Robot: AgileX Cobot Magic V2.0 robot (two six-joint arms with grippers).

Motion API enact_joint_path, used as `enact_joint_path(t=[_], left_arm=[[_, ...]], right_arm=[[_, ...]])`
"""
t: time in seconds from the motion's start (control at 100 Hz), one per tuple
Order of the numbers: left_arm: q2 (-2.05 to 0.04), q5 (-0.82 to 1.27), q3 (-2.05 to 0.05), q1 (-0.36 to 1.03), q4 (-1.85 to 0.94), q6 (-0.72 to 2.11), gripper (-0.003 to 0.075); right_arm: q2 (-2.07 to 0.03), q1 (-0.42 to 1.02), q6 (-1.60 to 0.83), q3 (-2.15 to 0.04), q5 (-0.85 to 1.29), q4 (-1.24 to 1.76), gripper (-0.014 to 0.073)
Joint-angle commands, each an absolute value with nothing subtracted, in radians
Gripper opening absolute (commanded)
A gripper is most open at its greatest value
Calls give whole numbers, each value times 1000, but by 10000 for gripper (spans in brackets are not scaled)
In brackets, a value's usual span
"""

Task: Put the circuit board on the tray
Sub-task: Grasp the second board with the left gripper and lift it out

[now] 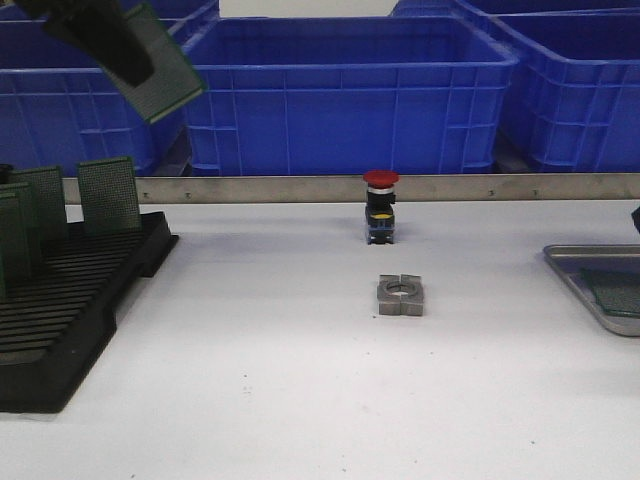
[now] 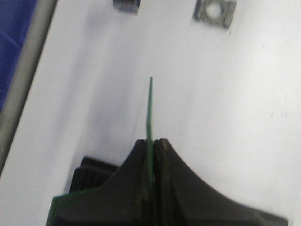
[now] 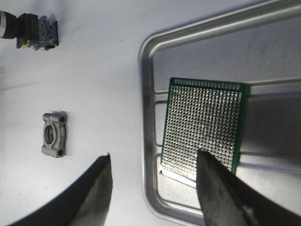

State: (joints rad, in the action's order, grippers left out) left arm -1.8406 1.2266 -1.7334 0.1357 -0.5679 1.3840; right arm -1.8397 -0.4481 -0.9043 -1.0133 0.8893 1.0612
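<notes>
Left gripper (image 1: 112, 48) raised high at the front view's upper left, in front of the blue crates (image 1: 345, 90), pinching a green circuit board (image 1: 165, 62) that tilts out of its fingers toward the right. Left wrist view gives that board edge-on (image 2: 150, 110): a thin green line rising from between the two black fingers (image 2: 136, 188), which press flat against both faces, with white table (image 2: 225, 117) far below. Right gripper (image 3: 155, 188) spread wide, holding nothing, hovering over the near corner of the tray (image 3: 146, 61). Second circuit board (image 3: 203, 129) lies flat on the tray floor, gold-dotted face up; one fingertip (image 3: 211, 179) overlaps its lower edge in view, contact cannot be told. Front view shows only the tray's left end (image 1: 578, 275) at the far right edge, board in it a faint green patch (image 1: 615, 292); the right gripper is scarcely seen there. Front view shows the black slotted rack (image 1: 70, 310) at left with more green boards standing upright in it (image 1: 108, 195). Mid-table: red-capped push button (image 1: 381, 207) and, nearer, a grey metal block with a round hole (image 1: 401, 295), well apart from tray and rack; both also in the right wrist view.
</notes>
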Motion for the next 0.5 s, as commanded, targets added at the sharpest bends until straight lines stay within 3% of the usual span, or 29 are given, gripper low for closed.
enact_joint_path(t=[0.0, 0.49], left_arm=[[-1762, 1272, -1763, 171, -712, 1348, -18], [-1799, 1272, -1720, 498, -722, 1326, -18]], right_arm=[[-1785, -453, -942, -1036, 938, 1122, 430], [-1779, -453, -1182, -1037, 1094, 1300, 430]])
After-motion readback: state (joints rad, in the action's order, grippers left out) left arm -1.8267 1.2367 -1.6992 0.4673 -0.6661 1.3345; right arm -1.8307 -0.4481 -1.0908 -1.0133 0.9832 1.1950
